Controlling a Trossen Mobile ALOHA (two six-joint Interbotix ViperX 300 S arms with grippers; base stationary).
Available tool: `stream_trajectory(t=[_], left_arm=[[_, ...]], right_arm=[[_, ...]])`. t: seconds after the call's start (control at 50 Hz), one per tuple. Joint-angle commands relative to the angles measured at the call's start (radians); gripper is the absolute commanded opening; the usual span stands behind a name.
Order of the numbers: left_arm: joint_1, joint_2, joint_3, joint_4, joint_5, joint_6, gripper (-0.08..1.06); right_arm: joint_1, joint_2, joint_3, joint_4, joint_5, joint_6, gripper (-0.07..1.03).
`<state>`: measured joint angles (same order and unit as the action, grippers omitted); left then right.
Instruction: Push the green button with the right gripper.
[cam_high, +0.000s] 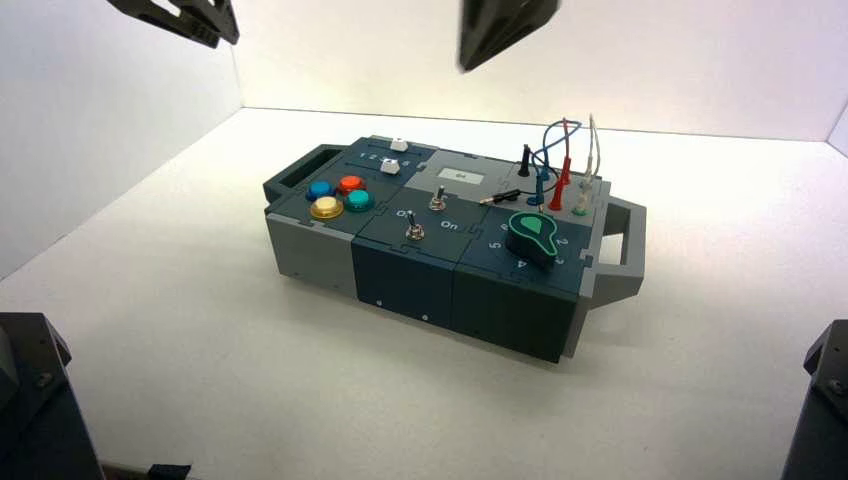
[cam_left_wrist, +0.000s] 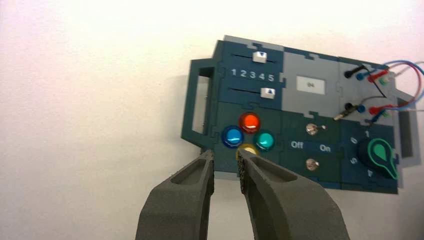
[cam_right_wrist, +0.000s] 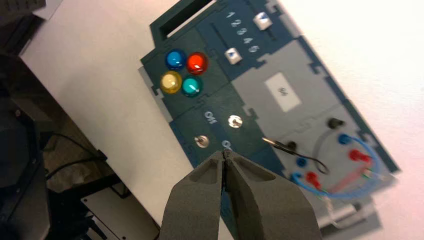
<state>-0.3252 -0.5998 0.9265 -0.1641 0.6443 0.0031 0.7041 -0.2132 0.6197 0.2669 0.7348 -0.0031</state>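
High view: green button (cam_high: 359, 200) lies toward seven o'clock from right gripper (cam_high: 466, 68), whose jaws are pressed together; left gripper (cam_high: 224, 42) idle, toward eleven from button.

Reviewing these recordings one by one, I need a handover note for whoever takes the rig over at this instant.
Right gripper: at work, jaws shut and empty, above the box, not on any button.
Left gripper: idle above the box's left part, jaws slightly apart, nothing between them.
Green button: left part of the box, beside the yellow and red buttons; the blue one is diagonally across.
Done: right jaws closed; no press visible.
Left: bring the right gripper over the green button, push it, back off.
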Motion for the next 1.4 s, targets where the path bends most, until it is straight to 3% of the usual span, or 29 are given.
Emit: stream_trajectory(t=[0.02, 0.14, 0.66, 1.02, 1.4], left_arm=[[0.040, -0.011, -0.029, 0.005, -0.005, 0.003, 0.28], [0.058, -0.012, -0.026, 0.006, -0.005, 0.017, 0.28], [0.066, -0.014, -0.015, 0.008, -0.006, 0.018, 0.28], [0.117, -0.032, -0.012, 0.014, -0.005, 0.018, 0.28], [0.118, -0.032, -0.008, 0.014, -0.005, 0.020, 0.28]], right_arm=[[0.025, 0.034, -0.049, 0.009, -0.014, 0.002, -0.02], [0.043, 0.087, -0.078, 0.009, -0.014, 0.000, -0.02], [0.121, 0.339, -0.230, 0.017, -0.014, 0.003, -0.02], [0.127, 0.428, -0.273, 0.025, -0.017, 0.003, -0.02], [0.129, 0.483, -0.296, 0.026, -0.015, 0.000, -0.02]])
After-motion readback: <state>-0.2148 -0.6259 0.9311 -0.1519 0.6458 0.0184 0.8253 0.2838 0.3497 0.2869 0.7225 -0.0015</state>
